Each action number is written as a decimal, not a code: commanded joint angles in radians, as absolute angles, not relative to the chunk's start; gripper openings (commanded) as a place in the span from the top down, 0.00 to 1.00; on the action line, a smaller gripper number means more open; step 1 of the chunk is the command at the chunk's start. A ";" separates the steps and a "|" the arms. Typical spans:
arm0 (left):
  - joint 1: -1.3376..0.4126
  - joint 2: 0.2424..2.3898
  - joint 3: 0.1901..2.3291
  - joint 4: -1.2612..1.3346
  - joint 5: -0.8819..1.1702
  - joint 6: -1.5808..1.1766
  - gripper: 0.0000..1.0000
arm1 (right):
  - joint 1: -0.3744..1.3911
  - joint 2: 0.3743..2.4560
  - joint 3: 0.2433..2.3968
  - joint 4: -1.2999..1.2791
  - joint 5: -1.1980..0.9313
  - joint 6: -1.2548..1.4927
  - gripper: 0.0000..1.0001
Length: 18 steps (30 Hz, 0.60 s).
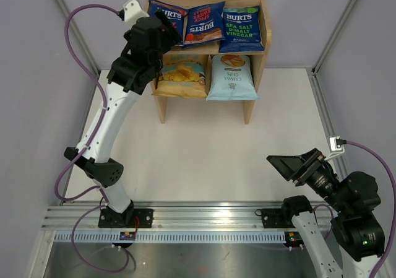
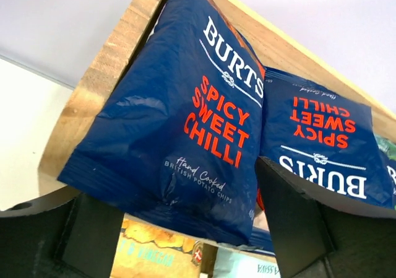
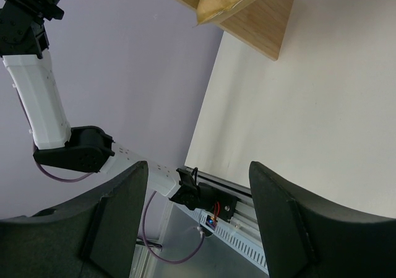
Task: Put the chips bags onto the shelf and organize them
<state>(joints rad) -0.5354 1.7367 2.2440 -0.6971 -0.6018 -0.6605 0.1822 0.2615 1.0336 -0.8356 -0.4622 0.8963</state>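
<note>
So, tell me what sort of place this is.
Probably a robot lab test cell, not a shop: plain lilac walls enclose a white table, the left arm and right arm are bolted to a metal rail, and a small wooden shelf holds chips bags.

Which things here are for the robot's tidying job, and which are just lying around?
Job: left BURTS bag, middle BURTS bag, right BURTS bag, yellow-and-teal bag, cassava bag, wooden shelf.
Just there: purple cable, metal rail.
</note>
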 commanded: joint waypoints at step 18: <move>-0.469 1.707 2.080 -0.644 -0.366 -0.804 0.81 | 0.186 0.233 0.997 -0.775 -0.514 0.923 0.26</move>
